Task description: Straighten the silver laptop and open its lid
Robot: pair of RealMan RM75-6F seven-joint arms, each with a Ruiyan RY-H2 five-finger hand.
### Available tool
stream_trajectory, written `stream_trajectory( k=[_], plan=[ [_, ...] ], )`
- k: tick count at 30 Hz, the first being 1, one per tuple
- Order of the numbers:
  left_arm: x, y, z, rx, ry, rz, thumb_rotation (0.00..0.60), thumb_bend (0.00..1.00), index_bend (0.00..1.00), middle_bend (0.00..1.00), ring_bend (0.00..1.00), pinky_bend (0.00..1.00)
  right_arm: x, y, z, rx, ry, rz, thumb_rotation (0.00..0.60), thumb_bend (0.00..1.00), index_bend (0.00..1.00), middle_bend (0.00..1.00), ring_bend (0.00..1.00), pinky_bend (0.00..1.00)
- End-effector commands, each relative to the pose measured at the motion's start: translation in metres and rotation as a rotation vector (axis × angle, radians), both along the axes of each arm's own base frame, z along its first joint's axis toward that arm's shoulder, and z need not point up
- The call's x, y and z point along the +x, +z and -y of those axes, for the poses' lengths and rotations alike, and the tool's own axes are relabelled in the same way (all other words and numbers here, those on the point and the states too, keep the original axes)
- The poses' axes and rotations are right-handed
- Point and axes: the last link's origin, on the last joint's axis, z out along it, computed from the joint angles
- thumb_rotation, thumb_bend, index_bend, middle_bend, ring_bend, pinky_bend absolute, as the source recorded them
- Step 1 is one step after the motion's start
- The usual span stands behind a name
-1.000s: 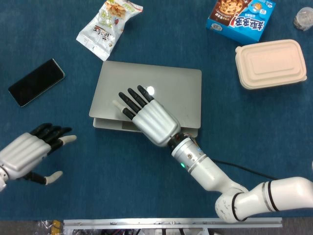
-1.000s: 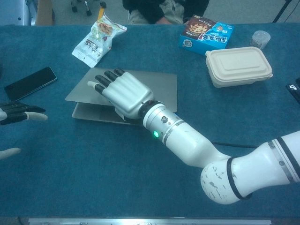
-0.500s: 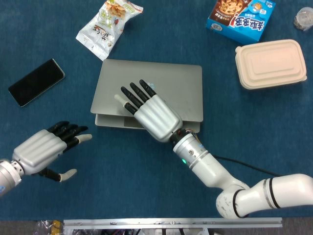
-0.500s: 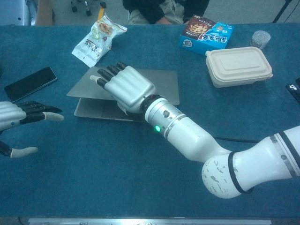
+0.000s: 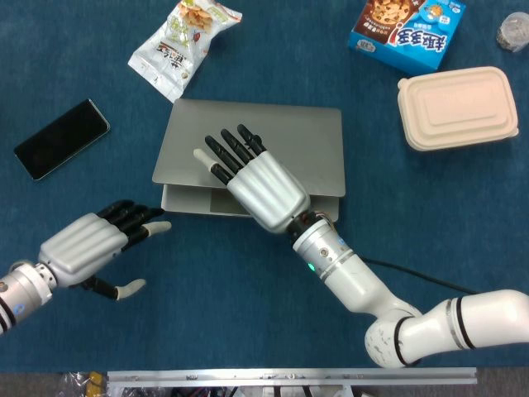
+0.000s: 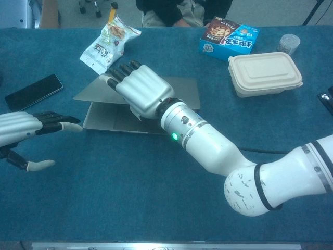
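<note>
the silver laptop (image 5: 281, 141) lies mid-table with its lid raised a crack at the front edge. the right hand (image 5: 252, 178) rests over that lid, fingers stretched toward the back edge. the left hand (image 5: 91, 248) hovers front-left of the laptop, fingers spread, holding nothing.
</note>
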Motion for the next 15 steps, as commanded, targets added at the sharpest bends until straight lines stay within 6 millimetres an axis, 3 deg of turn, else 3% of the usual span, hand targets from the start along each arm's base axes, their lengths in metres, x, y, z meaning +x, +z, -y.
stream_trajectory(
  k=[1, 15],
  plan=[
    [0.002, -0.005, -0.003, -0.008, -0.003, 0.009, 0.317, 0.34, 0.01, 0.00, 0.00, 0.00, 0.001, 0.001, 0.001, -0.004, 0.001, -0.001, 0.600, 0.45, 0.00, 0.04, 0.00, 0.10],
    [0.010, -0.037, -0.017, -0.053, 0.000, 0.021, 0.317, 0.34, 0.01, 0.00, 0.00, 0.00, 0.004, 0.002, 0.001, -0.008, 0.002, -0.004, 0.600, 0.45, 0.00, 0.05, 0.00, 0.10]
  ],
)
